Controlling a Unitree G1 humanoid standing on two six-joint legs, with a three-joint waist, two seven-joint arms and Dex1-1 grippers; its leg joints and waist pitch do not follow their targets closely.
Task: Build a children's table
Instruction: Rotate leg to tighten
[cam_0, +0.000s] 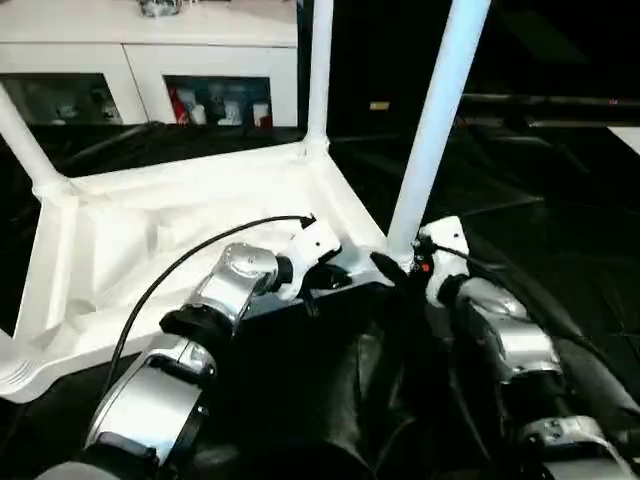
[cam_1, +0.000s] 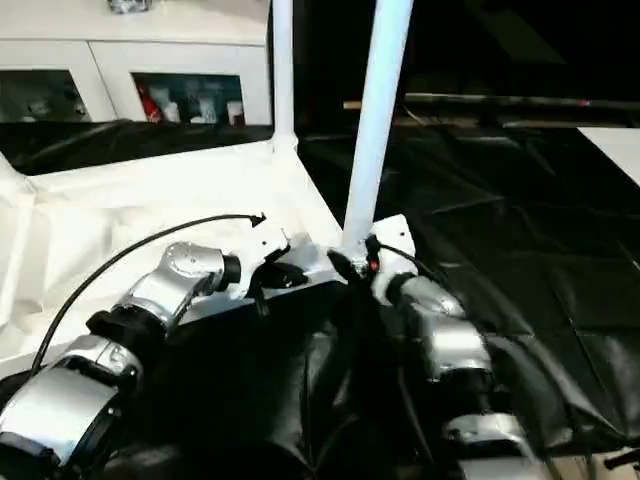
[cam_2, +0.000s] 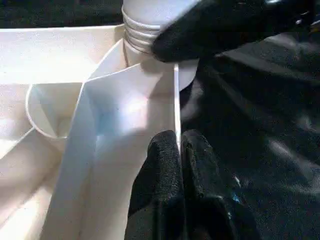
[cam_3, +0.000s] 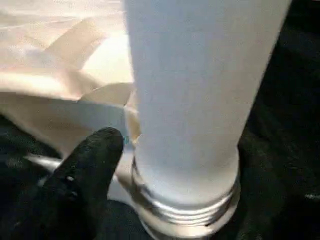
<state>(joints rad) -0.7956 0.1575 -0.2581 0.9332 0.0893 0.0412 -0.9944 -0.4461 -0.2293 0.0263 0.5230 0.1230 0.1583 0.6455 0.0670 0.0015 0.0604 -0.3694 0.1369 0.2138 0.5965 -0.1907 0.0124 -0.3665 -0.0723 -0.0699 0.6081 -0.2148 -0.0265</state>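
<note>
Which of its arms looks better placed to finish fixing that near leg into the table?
Likely the right: its right gripper sits at the base of the near leg, while the left gripper is pinching the tabletop rim.

No text, label, brand or number can be read anywhere.

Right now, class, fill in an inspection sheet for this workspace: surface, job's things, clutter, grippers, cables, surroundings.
Surface: black sheeting, creased.
Job's things: white tabletop lies underside up; four legs stand in corner sockets: the near leg, the far leg and two legs on the robot's left. The near leg's threaded base is not fully down in its socket.
Clutter: nothing seen.
Grippers: left gripper shut on the tabletop's edge wall; right gripper beside the near leg's base, one finger next to it.
Cables: black cable loops over the left forearm.
Surroundings: white cabinet behind.
</note>
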